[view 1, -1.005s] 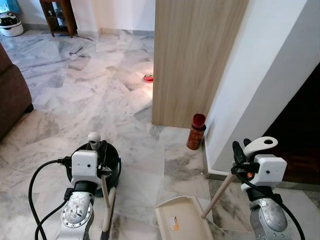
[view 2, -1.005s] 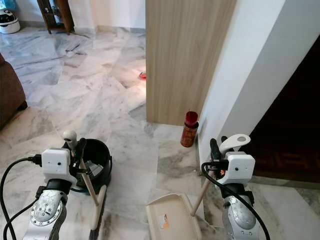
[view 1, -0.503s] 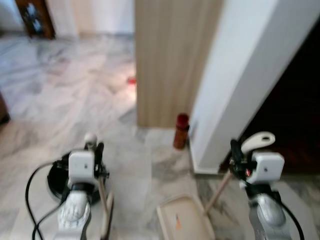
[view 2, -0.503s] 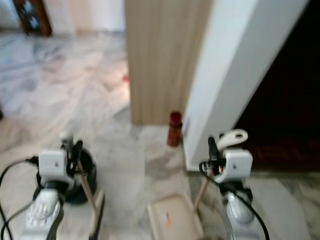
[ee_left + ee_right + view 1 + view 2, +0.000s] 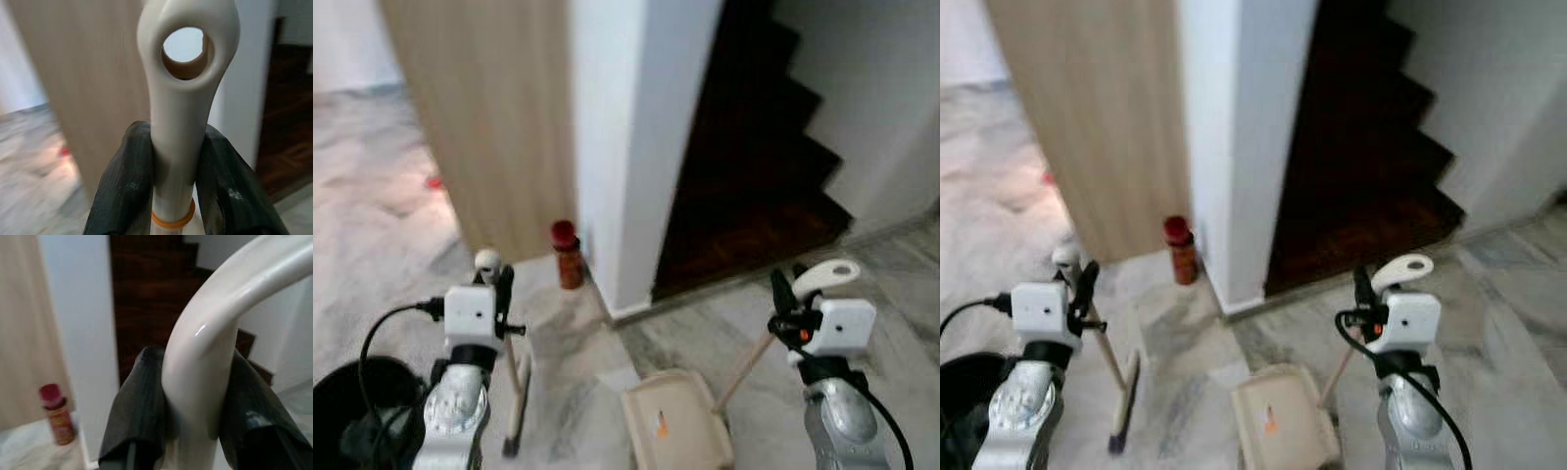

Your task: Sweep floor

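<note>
- Cream plastic sits nearest you: the dustpan point(image 5: 676, 423) rests flat on the grey marble floor point(image 5: 881, 264), low in the head views between your two arms, its wooden stick rising to the right.
- Your right gripper point(image 5: 185, 396) is clamped around the dustpan's cream loop handle point(image 5: 825, 275), one black finger point(image 5: 139, 406) pressed to each side of it.
- Your left gripper point(image 5: 178, 171) is closed around the broom handle point(image 5: 182, 112) just under its hanging-hole tip; the broom point(image 5: 1119, 387) slants down from there to its dark head on the floor, left of the dustpan and apart from it.
- A black bin point(image 5: 337, 401) stands at your left, beside the left arm.
- Further ahead, a red-capped canister point(image 5: 567, 254) stands on the floor at the foot of a wood panel point(image 5: 480, 108), just beside the white wall corner point(image 5: 626, 147).
- Beyond the corner, dark wooden stairs point(image 5: 754, 147) climb to the right.
</note>
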Motion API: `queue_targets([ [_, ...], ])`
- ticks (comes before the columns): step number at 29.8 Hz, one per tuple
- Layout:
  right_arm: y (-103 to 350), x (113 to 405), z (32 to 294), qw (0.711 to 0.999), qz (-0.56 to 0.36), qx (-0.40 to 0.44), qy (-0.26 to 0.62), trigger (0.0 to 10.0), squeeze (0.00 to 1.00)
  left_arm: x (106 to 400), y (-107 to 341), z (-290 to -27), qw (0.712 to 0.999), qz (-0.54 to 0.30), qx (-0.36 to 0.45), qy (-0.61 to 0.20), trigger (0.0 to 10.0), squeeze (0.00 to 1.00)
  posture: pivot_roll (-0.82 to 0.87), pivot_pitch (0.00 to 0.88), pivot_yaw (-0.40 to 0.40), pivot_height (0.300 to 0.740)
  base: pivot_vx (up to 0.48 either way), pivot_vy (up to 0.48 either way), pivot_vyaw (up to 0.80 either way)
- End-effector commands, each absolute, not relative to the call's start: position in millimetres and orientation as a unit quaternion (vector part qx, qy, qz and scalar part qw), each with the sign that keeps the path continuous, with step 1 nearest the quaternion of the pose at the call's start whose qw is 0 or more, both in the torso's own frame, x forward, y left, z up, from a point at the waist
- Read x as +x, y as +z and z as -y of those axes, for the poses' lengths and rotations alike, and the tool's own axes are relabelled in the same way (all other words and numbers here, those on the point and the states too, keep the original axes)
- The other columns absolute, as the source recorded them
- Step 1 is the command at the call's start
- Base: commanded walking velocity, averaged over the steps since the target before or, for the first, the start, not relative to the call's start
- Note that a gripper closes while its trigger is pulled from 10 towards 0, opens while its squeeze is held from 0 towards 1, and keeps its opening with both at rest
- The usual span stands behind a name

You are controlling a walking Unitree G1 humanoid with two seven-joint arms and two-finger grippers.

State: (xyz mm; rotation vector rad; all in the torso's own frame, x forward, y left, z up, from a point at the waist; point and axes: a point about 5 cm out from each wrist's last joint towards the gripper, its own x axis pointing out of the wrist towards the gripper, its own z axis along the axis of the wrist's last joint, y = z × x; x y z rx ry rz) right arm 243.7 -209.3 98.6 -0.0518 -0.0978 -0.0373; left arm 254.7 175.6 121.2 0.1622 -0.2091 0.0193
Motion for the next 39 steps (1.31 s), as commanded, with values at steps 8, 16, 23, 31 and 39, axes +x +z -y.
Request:
queue_targets([
  [8, 113.5, 250.8, 206.2, 0.996, 0.085, -0.026, -0.016, 10.0, 0.00, 259.7, 128.2, -180.7, 0.989, 0.120, 0.084, 0.013, 10.0, 0.00, 0.02, 0.000, -0.008, 0.740, 0.000, 0.000, -0.80],
  [16, 117.2, 254.0, 205.0, 0.995, 0.093, -0.021, -0.023, 10.0, 0.00, 265.3, 131.8, -183.1, 0.988, 0.124, 0.086, 0.010, 10.0, 0.00, 0.01, 0.000, -0.002, 0.740, 0.000, 0.000, -0.80],
  [23, 116.8, 254.6, 207.5, 0.995, 0.090, -0.023, -0.024, 10.0, 0.00, 266.3, 132.1, -182.1, 0.988, 0.127, 0.085, 0.011, 10.0, 0.00, 0.02, 0.000, -0.005, 0.740, 0.000, 0.000, -0.80],
  [31, 117.0, 253.0, 208.2, 0.995, 0.090, -0.026, -0.025, 10.0, 0.00, 265.7, 130.9, -178.9, 0.989, 0.127, 0.079, 0.012, 10.0, 0.00, 0.01, 0.000, -0.013, 0.740, 0.000, 0.000, -0.80],
  [39, 115.1, 252.5, 203.4, 0.995, 0.092, -0.018, -0.031, 10.0, 0.00, 268.9, 134.2, -181.8, 0.988, 0.129, 0.084, 0.002, 10.0, 0.00, 0.02, 0.000, 0.018, 0.740, 0.000, 0.000, -0.80],
])
